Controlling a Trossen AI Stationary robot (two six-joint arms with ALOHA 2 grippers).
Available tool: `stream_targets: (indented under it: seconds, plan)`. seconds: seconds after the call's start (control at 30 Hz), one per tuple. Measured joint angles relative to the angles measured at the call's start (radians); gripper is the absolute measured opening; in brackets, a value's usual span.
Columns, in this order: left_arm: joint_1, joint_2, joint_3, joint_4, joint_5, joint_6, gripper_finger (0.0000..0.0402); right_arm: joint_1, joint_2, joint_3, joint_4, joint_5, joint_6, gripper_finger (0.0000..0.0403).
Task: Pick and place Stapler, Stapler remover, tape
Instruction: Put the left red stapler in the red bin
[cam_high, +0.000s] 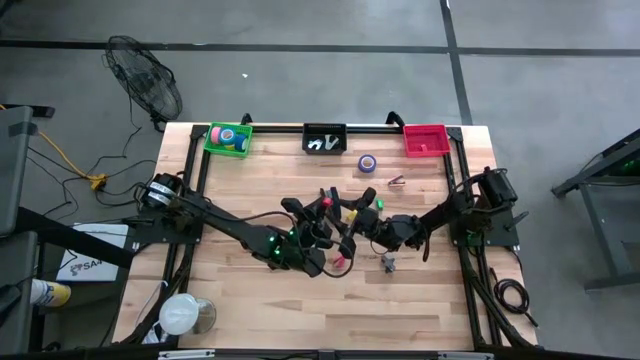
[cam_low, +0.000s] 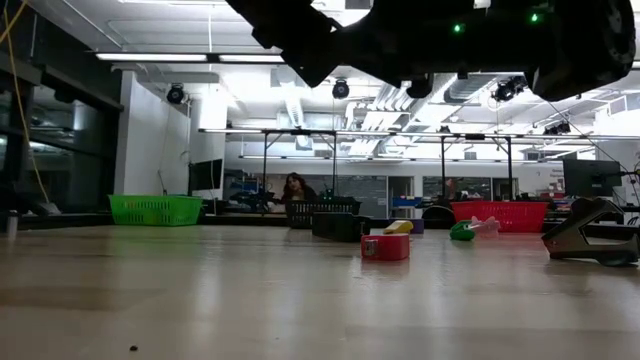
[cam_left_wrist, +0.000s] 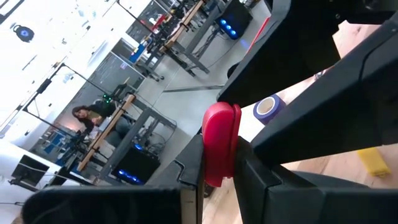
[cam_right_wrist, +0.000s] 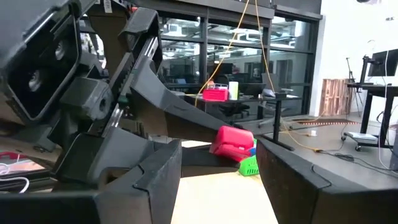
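We see a purple tape roll (cam_high: 367, 162) lying flat on the table (cam_high: 250, 290) near the far edge, more coloured rolls (cam_high: 229, 138) in the green basket (cam_high: 210, 143), and a red stapler (cam_left_wrist: 219, 152) raised at mid-table between dark jaws.

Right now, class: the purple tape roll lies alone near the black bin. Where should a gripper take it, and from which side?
From straight above. The purple tape roll lies flat on the table, hole up, with bare wood around it, so pinching across its round outer wall probably holds best.
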Motion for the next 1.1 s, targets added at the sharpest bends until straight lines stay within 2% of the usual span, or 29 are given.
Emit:
stream_targets:
  seconds: [0.53,0.63,0.93,1.1]
  plan:
    - [-0.001,0.000,0.000,-0.007,0.025,0.013,0.0050,-0.001,0.000,0.000,-0.013,-0.029,-0.025,0.0195]
    - [0.000,0.000,0.000,-0.007,0.029,0.013,0.0050,-0.002,0.000,0.000,-0.018,-0.033,-0.025,0.0178]
    - [-0.002,0.000,0.000,-0.026,0.063,0.014,0.0050,-0.008,-0.001,0.000,-0.063,-0.036,-0.021,0.0096]
    - [-0.001,0.000,0.000,-0.030,0.064,0.015,0.0050,-0.011,-0.003,0.000,-0.092,-0.032,0.002,0.0077]
